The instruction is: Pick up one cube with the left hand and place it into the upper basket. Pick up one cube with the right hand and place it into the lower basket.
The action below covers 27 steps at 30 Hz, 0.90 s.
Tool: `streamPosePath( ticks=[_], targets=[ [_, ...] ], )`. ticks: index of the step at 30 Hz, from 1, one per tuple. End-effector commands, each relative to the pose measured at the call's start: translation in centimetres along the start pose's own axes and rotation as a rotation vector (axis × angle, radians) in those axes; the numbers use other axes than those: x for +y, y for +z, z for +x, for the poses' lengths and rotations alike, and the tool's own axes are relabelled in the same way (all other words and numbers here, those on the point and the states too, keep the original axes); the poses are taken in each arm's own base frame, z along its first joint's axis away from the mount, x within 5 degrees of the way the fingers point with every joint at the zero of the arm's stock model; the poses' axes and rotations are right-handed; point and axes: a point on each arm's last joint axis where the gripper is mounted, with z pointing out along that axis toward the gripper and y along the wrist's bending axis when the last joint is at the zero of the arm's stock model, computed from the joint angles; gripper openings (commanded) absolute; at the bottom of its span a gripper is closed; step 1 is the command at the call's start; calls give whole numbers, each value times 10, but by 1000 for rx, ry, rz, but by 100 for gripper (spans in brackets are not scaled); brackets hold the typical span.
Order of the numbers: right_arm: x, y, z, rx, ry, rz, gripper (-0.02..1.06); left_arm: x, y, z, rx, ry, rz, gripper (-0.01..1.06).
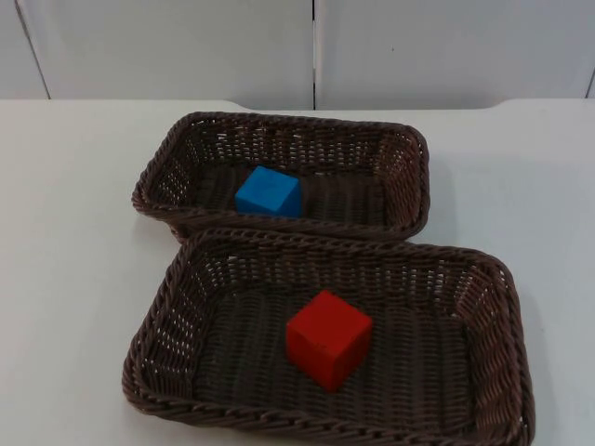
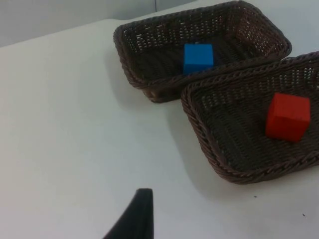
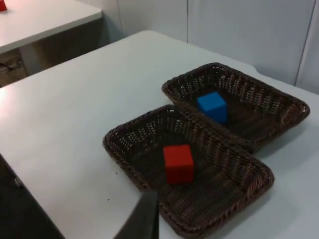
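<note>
From the top view, two dark wicker baskets sit on the white table (image 1: 65, 232), the upper basket (image 1: 409, 158) touching the lower basket (image 1: 502, 307) rim to rim. A blue cube (image 1: 269, 192) rests flat on the upper basket's floor, left of centre, and a red cube (image 1: 328, 338) sits near the middle of the lower one, turned corner-on to the camera. Both cubes lie free, so I judge both placements done and the arms pulled back to wait. In the left wrist view, the left gripper (image 2: 135, 216) hangs over bare table well apart from the baskets; one black fingertip shows, so I cannot tell how its jaws stand. This view shows the blue cube (image 2: 198, 58) and the red cube (image 2: 287, 117) each clear of the basket walls, with nothing leaning on a rim. In the right wrist view, the right gripper (image 3: 144, 219) hangs near the lower basket's (image 3: 114, 144) close rim; again I cannot tell whether its jaws are spread or pressed together. It adds what the others lack: a second table (image 3: 45, 20) off to the side.
</note>
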Motion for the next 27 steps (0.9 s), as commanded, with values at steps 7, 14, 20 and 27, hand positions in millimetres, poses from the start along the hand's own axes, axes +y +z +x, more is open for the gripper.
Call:
streamPosePath(
  ticks=[7,14,20,27],
  targets=[
    [-1,-3,7,58,4,14,88,0,0,1,4,-5,-1,105],
    [-4,-3,11,104,-9,48,88,0,0,1,4,-5,-1,105],
    [-3,8,22,161,10,41,88,0,0,1,4,-5,-1,105],
    [-3,25,31,152,15,36,88,0,0,1,4,-5,-1,105]
  ],
)
